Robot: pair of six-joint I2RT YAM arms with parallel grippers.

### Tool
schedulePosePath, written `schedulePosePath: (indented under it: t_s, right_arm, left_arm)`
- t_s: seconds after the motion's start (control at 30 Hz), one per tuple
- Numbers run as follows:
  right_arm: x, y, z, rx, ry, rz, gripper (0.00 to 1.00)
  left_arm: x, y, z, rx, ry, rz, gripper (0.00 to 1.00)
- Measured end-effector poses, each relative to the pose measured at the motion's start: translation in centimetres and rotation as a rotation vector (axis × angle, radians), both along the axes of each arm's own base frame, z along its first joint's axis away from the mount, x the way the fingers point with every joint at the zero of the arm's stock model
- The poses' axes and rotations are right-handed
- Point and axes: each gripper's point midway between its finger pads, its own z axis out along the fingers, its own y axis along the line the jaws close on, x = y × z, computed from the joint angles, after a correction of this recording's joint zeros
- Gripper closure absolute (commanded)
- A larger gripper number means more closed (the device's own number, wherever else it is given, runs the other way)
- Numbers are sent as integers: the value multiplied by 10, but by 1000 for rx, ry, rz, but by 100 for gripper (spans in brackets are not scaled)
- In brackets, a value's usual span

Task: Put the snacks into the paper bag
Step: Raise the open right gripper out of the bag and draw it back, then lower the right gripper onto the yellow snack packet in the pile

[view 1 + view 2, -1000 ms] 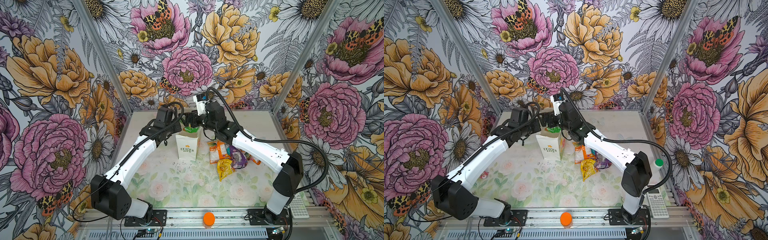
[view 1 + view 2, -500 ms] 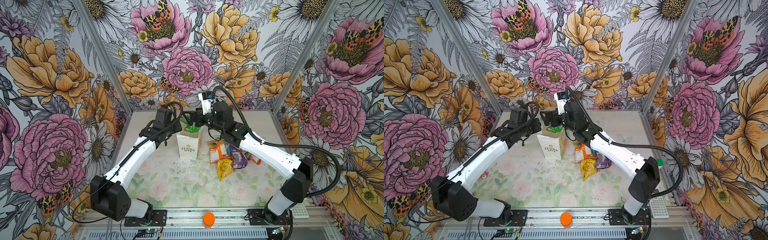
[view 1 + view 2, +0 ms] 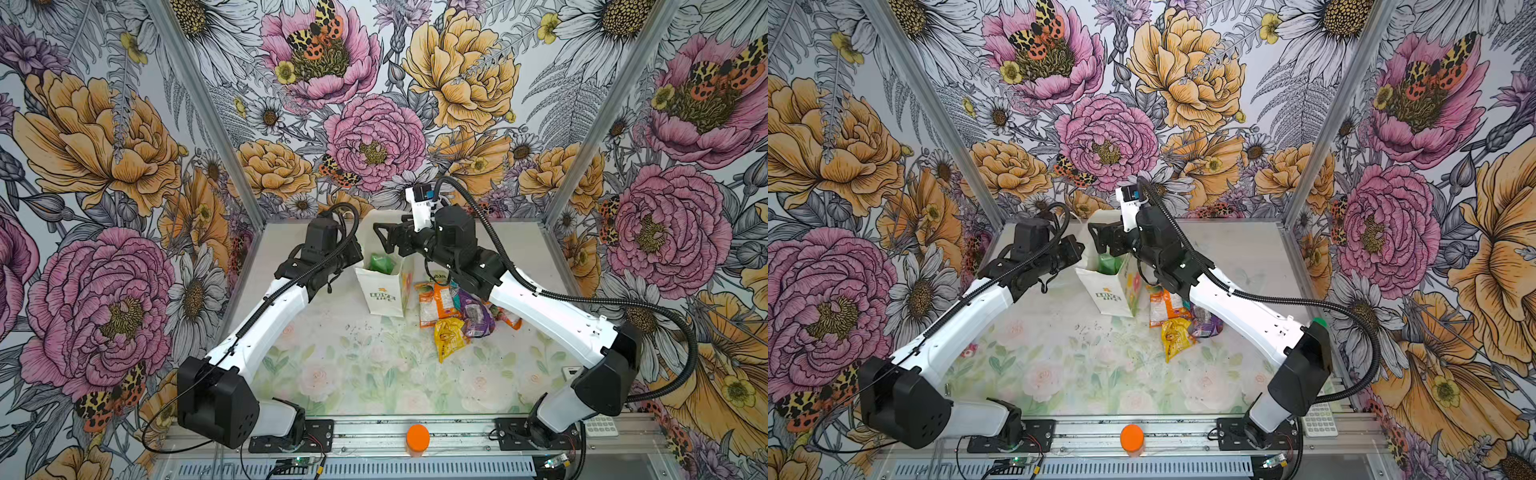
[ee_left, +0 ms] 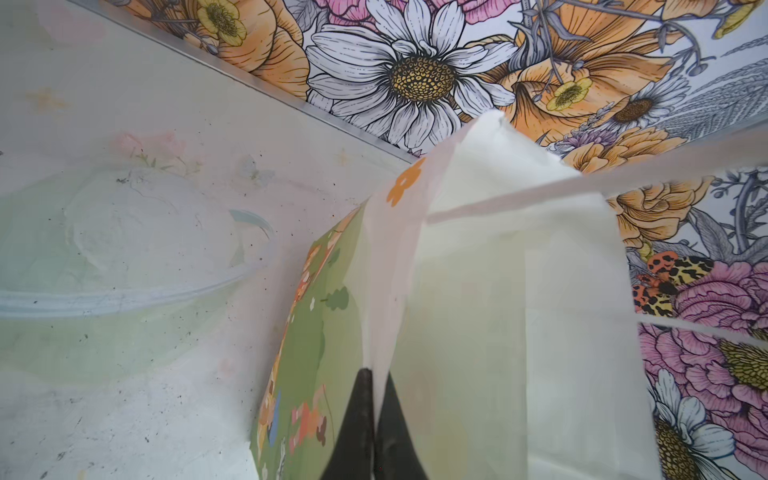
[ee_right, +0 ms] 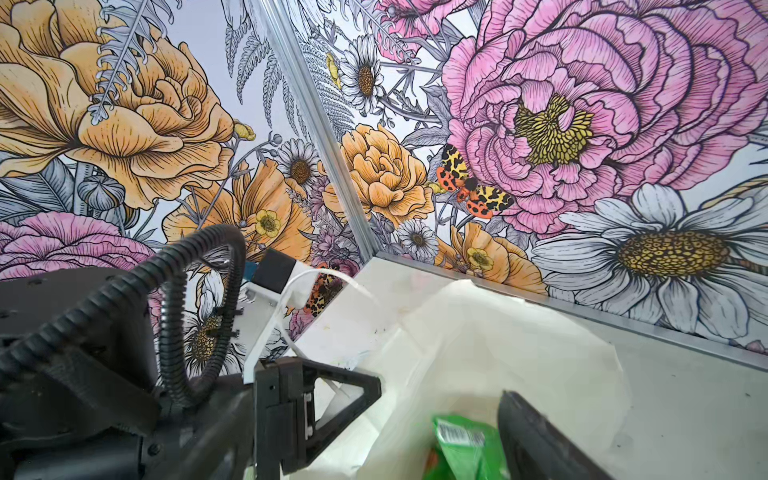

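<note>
**A:** One green packet (image 3: 382,262) sits inside the paper bag (image 3: 384,291), which stands upright towards the back of the table (image 3: 353,374).

**B:** And the left gripper (image 4: 375,386) is pinched tight on the bag's rim. By the look of it, that grip holds the mouth open.

**A:** The right gripper (image 3: 383,239) hovers over that mouth, jaws spread wide, nothing between them.

**B:** So that's one in, as far as we can see. The bottom of the bag is hidden.

**A:** Plenty left, though! The pile of snacks (image 3: 453,307) lies just beside the bag. There's an orange-and-white packet (image 3: 434,303), a purple packet (image 3: 476,318) and a yellow packet (image 3: 449,338) nearest the front.

**B:** More are tucked under the right arm, so I can't give an exact count.

**A:** Early days, I'd say. Most of the job lies ahead, with every packet in that pile yet to be picked up and dropped in.
</note>
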Motion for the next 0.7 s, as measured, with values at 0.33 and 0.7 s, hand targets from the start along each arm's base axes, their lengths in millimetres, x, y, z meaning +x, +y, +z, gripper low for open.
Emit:
schedulePosePath:
  t_s: [0.33,0.7]
  right_arm:
    - [-4,-11,-3,-24,-12,-16,6]
    - [-20,-45,3,-81,-28,-87,6]
  left_arm:
    - [5,1,-17,21,44,14,100]
    - [5,1,-17,39,37,30,100]
